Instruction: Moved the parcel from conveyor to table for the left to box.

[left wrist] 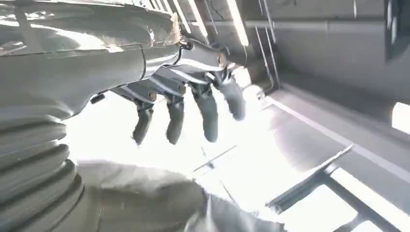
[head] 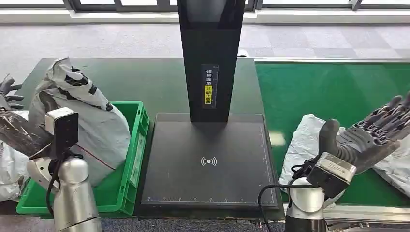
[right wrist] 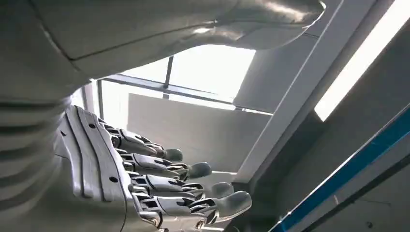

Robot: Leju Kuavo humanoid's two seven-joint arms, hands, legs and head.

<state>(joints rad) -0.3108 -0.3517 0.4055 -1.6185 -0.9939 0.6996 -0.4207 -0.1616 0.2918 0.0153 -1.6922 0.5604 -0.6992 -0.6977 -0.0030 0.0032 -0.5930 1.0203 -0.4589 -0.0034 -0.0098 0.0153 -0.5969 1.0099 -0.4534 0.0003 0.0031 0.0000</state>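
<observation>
A white plastic parcel (head: 303,141) lies on the green conveyor (head: 329,92) at the right, partly hidden by my right arm. My right hand (head: 372,131) hovers just above it, palm up, fingers spread, holding nothing; the right wrist view shows its fingers (right wrist: 183,186) stretched out and empty. A big grey parcel (head: 84,121) stands in the green crate (head: 130,159) at the left. My left hand (head: 12,116) is raised at the far left beside that parcel, and its fingers (left wrist: 193,108) hang apart with nothing in them.
A black scanner table (head: 208,164) with a tall black post (head: 209,53) stands between crate and conveyor. More white bagging (head: 397,170) lies at the conveyor's right edge. Another pale bag (head: 8,169) sits left of the crate.
</observation>
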